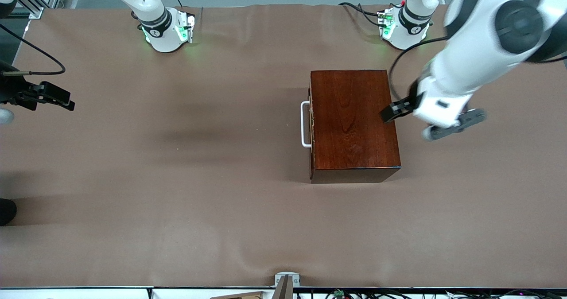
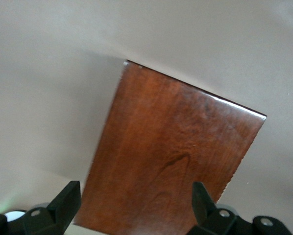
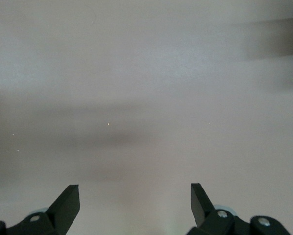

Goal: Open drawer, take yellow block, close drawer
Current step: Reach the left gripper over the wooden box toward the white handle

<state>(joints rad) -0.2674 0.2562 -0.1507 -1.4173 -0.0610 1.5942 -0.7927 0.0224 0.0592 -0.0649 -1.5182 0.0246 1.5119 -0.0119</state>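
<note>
The dark reddish-brown wooden box (image 1: 354, 122) stands on the table toward the left arm's end. Its drawer (image 1: 312, 126) is pushed in, and the white bar handle (image 1: 305, 124) faces the right arm's end. The yellow block is hidden. My left gripper (image 1: 393, 112) hangs open over the box edge that faces away from the handle. In the left wrist view its fingers (image 2: 68, 198) spread over the glossy box top (image 2: 176, 152), holding nothing. My right gripper (image 3: 135, 196) is open over bare table at the right arm's end (image 1: 53, 97).
Brown cloth (image 1: 177, 179) covers the whole table, with slight wrinkles near the front edge. The two arm bases (image 1: 166, 29) stand along the edge farthest from the front camera. A small bracket (image 1: 285, 281) sits at the nearest table edge.
</note>
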